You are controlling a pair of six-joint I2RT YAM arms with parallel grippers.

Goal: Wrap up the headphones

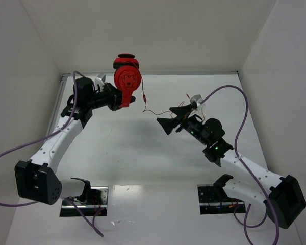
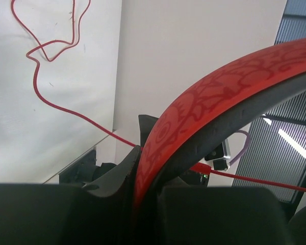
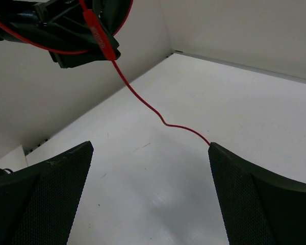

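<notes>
Two grippers share this: your left gripper (image 1: 117, 99) is clamped on the band of the headphones (image 1: 127, 79), held aloft. Your right gripper (image 3: 150, 153), right of the headphones, gapes wide around nothing. Pinch the slack cord (image 3: 138, 90) first, then wind it evenly. No container shows.

Bright, even white lighting, faint shadows. A soft glare patch lies on the surface (image 3: 158, 204) between the fingers (image 3: 51, 194) of the right claw (image 3: 150, 148). At the left claw (image 2: 143, 173), the headphones (image 2: 219, 97) are blurred, very near the lens.
</notes>
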